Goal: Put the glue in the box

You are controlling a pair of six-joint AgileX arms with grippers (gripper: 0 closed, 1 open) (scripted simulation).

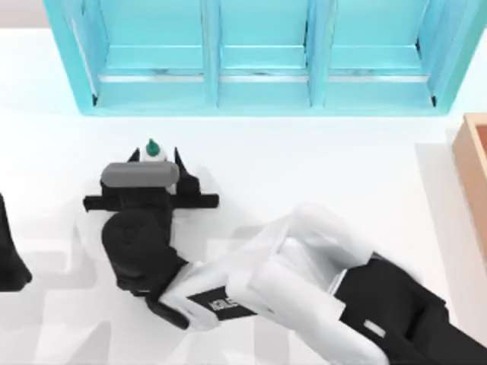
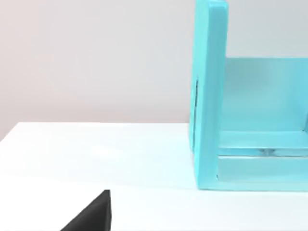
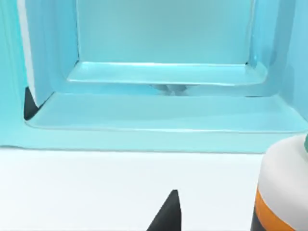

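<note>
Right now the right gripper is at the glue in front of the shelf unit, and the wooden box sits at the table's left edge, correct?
One thing is off: the box sits at the table's right edge, not the left, as the top view shows. The rest holds: the right gripper is at the glue, in front of the turquoise shelf unit.

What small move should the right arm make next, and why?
Probably close the right tool on the glue: its fingers appear to stand on either side of the bottle, still resting on the table, while the box lies far to the right.
</note>
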